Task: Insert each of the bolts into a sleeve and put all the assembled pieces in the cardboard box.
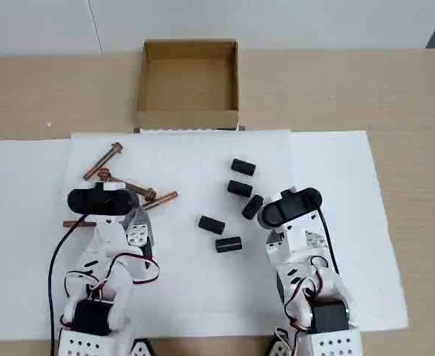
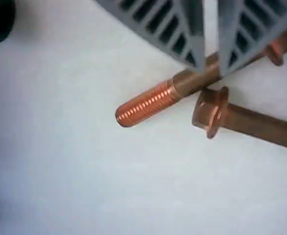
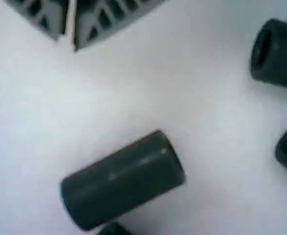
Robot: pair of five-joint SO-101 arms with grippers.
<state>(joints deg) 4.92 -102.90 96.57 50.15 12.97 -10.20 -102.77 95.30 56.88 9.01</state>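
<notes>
hovering over a bolt (image 2: 148, 103), left gripper (image 2: 209, 54) pressed together; right gripper (image 3: 70, 36) likewise near sleeve (image 3: 124, 178).

A lab-style robot bench, it seems — a pale wooden table (image 1: 410, 96), a white paper sheet (image 1: 336, 163) spread before the cardboard box (image 1: 188, 119), a bare white wall (image 1: 292, 22) behind the box, and the left arm (image 1: 99, 297) and right arm (image 1: 314, 297) mounted opposite it.

Quick layout rundown

Copper metal bolts (image 1: 103, 162) left, black cylindrical sleeves (image 1: 239, 188) right, both on white paper sheet (image 1: 203, 297); square brown cardboard box (image 1: 188, 119) just behind it.
</notes>
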